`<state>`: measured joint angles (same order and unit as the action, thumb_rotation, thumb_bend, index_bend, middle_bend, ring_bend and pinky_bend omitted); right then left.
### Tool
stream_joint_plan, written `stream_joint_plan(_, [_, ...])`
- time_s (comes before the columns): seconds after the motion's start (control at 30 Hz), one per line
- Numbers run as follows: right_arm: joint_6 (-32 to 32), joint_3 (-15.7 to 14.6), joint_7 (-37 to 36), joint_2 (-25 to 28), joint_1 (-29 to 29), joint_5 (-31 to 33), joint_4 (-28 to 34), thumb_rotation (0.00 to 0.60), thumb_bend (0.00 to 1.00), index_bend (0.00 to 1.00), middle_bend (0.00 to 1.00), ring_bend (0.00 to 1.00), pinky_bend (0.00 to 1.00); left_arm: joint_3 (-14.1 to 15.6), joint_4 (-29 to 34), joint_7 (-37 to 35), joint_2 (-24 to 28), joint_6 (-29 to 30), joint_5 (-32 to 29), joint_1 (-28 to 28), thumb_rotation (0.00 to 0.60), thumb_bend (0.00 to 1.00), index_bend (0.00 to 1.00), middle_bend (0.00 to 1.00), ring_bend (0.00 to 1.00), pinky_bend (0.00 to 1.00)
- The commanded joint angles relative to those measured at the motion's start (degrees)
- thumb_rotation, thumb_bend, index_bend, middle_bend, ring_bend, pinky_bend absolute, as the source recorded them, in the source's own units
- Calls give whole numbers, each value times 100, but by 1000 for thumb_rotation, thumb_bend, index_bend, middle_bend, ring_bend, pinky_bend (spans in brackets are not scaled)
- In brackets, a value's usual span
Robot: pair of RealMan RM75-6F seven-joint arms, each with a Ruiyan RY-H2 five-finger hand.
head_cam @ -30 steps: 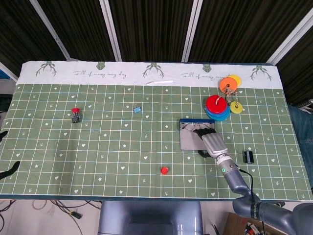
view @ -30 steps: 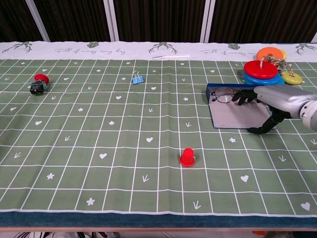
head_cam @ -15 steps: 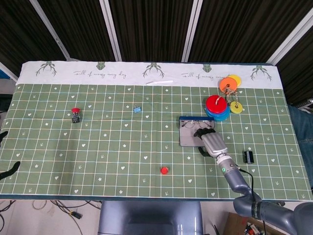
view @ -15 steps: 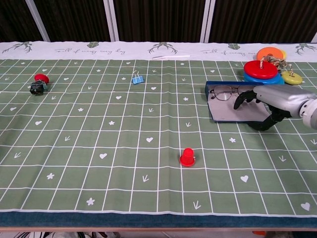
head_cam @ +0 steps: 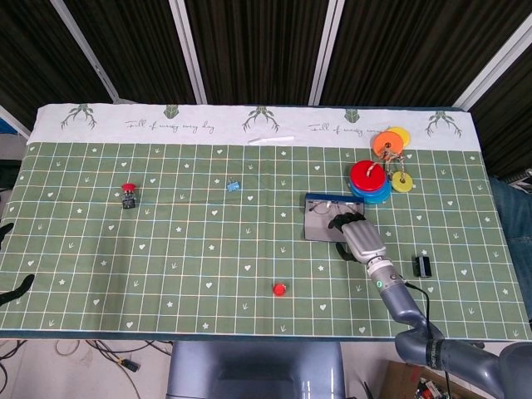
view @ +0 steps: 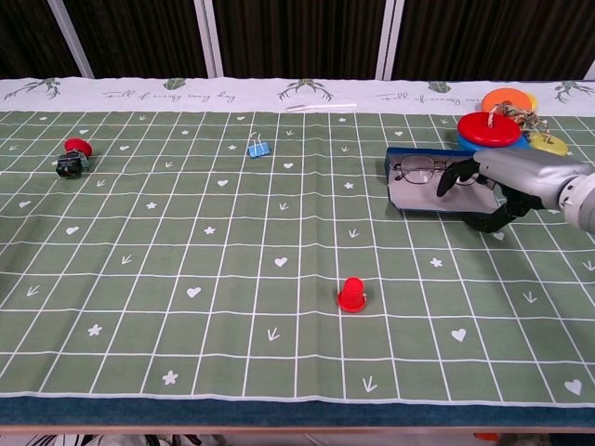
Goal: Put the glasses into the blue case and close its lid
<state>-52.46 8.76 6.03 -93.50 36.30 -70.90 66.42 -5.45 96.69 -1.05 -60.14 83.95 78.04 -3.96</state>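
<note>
Since a second ago the grey lid of the blue rectangular glasses case [head_cam: 329, 224] has been swung up and appears shorter in the head view, and the right hand [head_cam: 356, 235] has slid toward 12 o'clock with it. From the head camera, that silver-backed hand lies at the case's 4 o'clock corner, its dark fingers [head_cam: 340, 223] curled over the lid's near edge and grasping it. One pair of thin wire-framed glasses [head_cam: 322, 209] lies in the far strip of the case, at 12 o'clock from the fingers. At 1 o'clock from the case stands one stack of coloured discs [head_cam: 369, 181], red on top. One small red cap [head_cam: 279, 289] sits at 7 o'clock from the case, well apart. The left hand [head_cam: 15, 287] shows only as dark fingertips at the picture's 9 o'clock edge; whether they are spread or clenched cannot be told.

From the chest camera, the case [view: 418, 197] shows its tilted lid half raised, the glasses [view: 416, 172] resting inside behind it. The right hand [view: 507, 181] holds the lid's 3 o'clock end, fingers [view: 450, 177] hooked over its top edge, thumb beneath. The red cap [view: 351, 295] stands at 7 o'clock from the case.
</note>
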Motion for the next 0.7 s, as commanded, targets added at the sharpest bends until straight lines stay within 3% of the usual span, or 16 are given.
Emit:
stream_joint_plan(0.03, [-21, 73, -27, -57, 49, 7, -71, 600, 554, 328, 260, 198, 206, 2, -2, 7, 0, -5, -3, -1, 600, 228, 101, 0, 0, 0])
stream_joint_plan(0.47, [98, 382, 3, -384, 349, 178, -617, 600, 552, 329, 260, 198, 206, -3, 0, 25, 3, -9, -13, -3, 600, 228, 101, 0, 0, 0])
stream_joint_plan(0.7, [231, 449, 0, -432, 407, 320, -709, 600, 503, 392, 260, 198, 206, -2, 10, 25, 8, -17, -24, -2, 600, 228, 106, 0, 0, 0])
